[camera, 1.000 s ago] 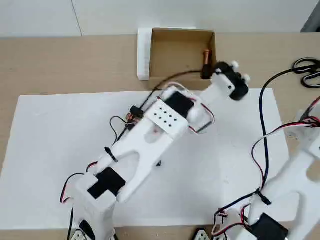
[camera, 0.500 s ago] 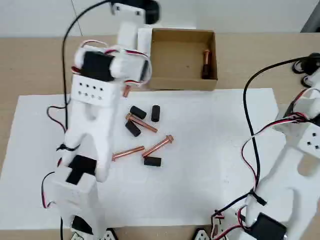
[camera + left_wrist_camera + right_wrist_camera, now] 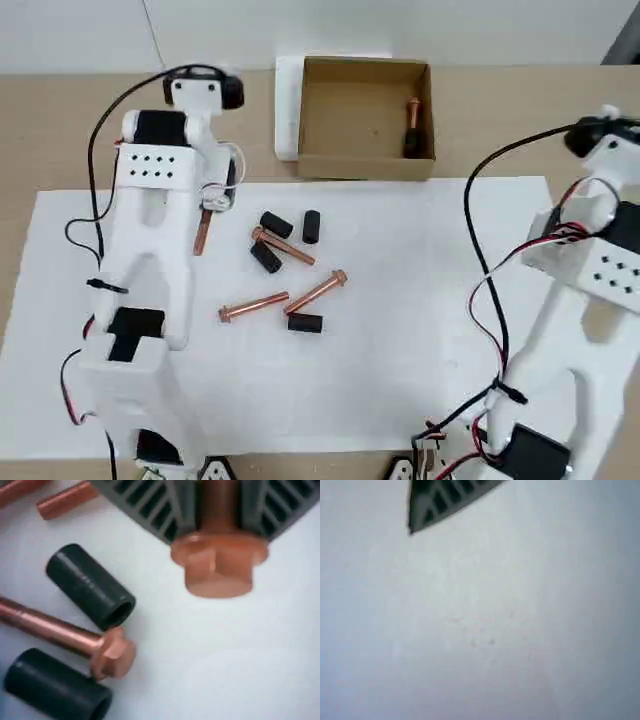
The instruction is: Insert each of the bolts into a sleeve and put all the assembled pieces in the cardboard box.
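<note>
My left gripper (image 3: 207,205) is shut on a copper bolt (image 3: 202,234) that hangs over the left part of the white sheet; in the left wrist view the bolt's hex head (image 3: 218,565) pokes out below the dark fingers (image 3: 145,505). To its right lie several black sleeves (image 3: 276,224) (image 3: 90,585) and three loose copper bolts (image 3: 283,246) (image 3: 65,635). The cardboard box (image 3: 350,160) at the back holds one bolt-in-sleeve piece (image 3: 412,125) along its right wall. My right arm (image 3: 600,270) stands at the right edge; one dark finger (image 3: 440,502) shows over a white surface.
A white paper sheet (image 3: 400,350) covers the middle of the wooden table (image 3: 80,130). A white block (image 3: 288,105) stands against the box's left side. Black cables (image 3: 480,240) loop from the right arm over the sheet's right part.
The left arm left the box, swung back and left, and now hangs lower over the sheet's left side with a bolt in its gripper. The right arm shifted slightly.
</note>
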You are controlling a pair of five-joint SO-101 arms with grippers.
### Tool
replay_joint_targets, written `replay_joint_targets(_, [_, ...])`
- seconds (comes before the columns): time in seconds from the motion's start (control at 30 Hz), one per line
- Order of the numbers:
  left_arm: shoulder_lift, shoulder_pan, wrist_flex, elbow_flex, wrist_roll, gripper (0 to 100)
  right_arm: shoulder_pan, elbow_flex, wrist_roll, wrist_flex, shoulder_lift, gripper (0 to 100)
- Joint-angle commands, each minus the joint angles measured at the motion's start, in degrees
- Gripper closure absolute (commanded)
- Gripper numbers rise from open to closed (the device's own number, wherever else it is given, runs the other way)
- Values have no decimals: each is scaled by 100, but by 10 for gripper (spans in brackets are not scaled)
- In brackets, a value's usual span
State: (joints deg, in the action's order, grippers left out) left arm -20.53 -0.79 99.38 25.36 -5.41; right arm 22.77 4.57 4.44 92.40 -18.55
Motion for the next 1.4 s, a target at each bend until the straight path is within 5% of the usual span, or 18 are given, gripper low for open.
replay_joint_targets(0.0, [26,-422,97,-207,-44,994,-40,0,44,-110,-207,789])
replay_joint_targets(0.23, [26,-1020,-545,-1147,53,994,-259,0,9,-48,-207,790])
replay_joint_targets(0.7, [18,-105,-1240,-2000,229,939,-453,0,0,-48,-207,790])
replay_joint_targets(1.37, [-985,-97,-1556,-2026,211,928,-444,0,9,-48,-207,790])
